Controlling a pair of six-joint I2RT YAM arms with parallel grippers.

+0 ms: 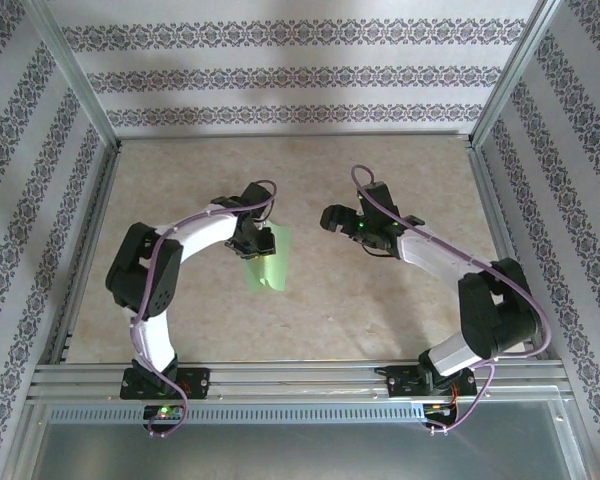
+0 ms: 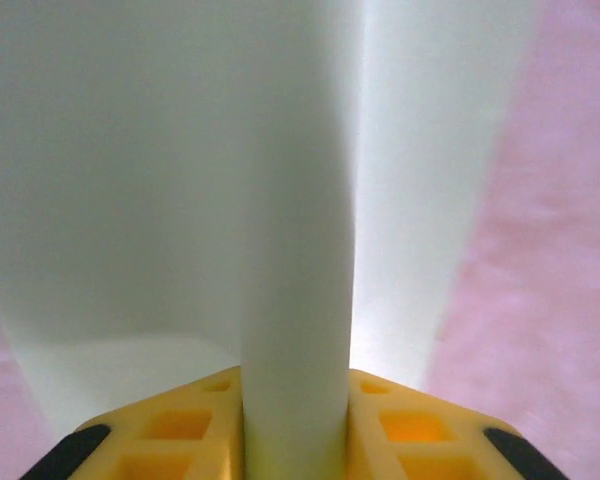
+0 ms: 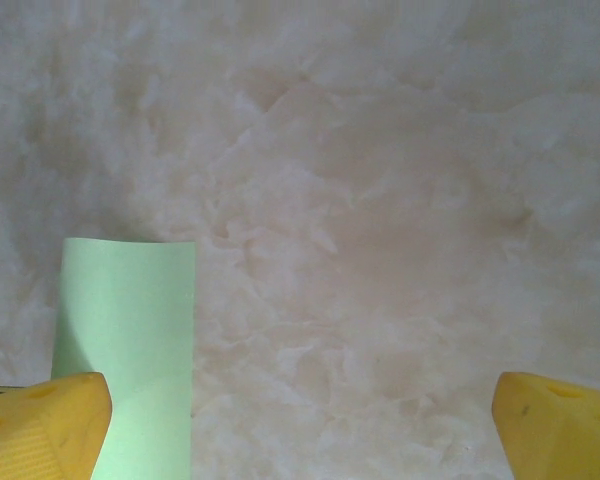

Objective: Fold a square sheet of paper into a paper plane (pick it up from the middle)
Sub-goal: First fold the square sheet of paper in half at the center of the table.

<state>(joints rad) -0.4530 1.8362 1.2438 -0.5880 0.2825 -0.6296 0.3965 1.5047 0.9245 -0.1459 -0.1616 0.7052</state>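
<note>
While left pincer [image 1: 264,243] grips pale green paper sheet [image 1: 272,266] at raised ridge, right pincer [image 1: 342,219] gapes wide

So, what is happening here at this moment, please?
The left gripper pinches the square sheet of paper near its middle. The light green sheet bulges up in a ridge between the yellow fingers. The right gripper hangs open above the table, beside the sheet, and holds nothing. The sheet is bent but not yet shaped into a plane.
</note>
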